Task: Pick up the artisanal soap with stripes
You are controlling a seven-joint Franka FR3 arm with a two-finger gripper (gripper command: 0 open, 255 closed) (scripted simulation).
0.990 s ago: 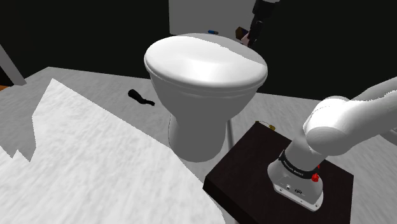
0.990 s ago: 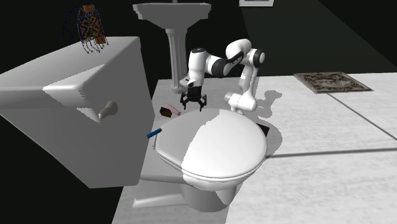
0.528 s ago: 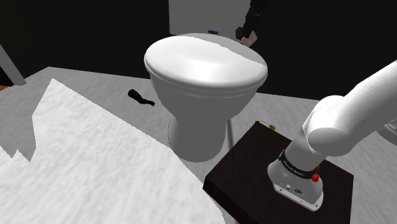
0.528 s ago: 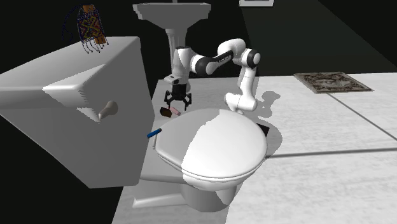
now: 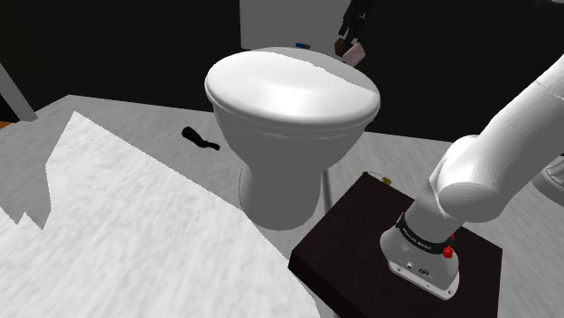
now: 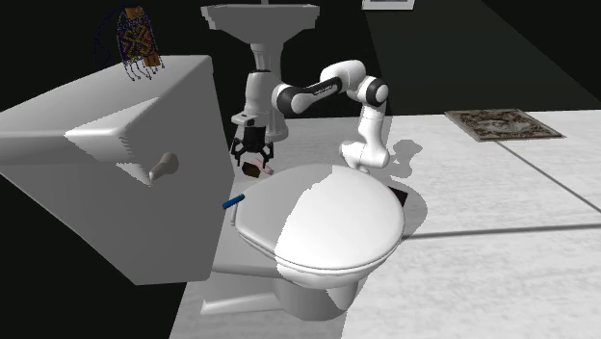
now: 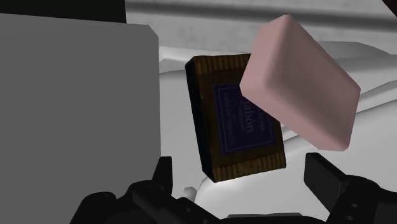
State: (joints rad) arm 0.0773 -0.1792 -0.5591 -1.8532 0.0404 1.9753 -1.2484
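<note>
A dark brown soap bar (image 7: pixel 238 118) with a blue label and ribbed, striped ends lies on the white ledge behind the toilet lid (image 5: pixel 289 90), close to the tank (image 7: pixel 70 108). A plain pink soap bar (image 7: pixel 299 83) leans partly over it. My gripper (image 7: pixel 245 191) hovers just above both bars, open, its black fingers (image 7: pixel 162 178) standing wide apart with nothing between them. In the second exterior view the gripper (image 6: pixel 252 152) points down right over the two soaps (image 6: pixel 256 169). In the shoulder view the gripper (image 5: pixel 351 32) hangs above the pink bar (image 5: pixel 356 54).
The tank (image 6: pixel 106 173) rises close beside the soaps. A small blue stick (image 6: pixel 232 202) lies on the ledge nearer the camera. A colourful fringed item (image 6: pixel 135 43) sits on the tank. A pedestal sink (image 6: pixel 260 58) stands behind the arm. A black object (image 5: pixel 199 138) lies on the floor.
The arm has swung toward the tank, carrying the gripper to the second exterior view's left until it hangs over the two soaps. The fingers have stayed open.
</note>
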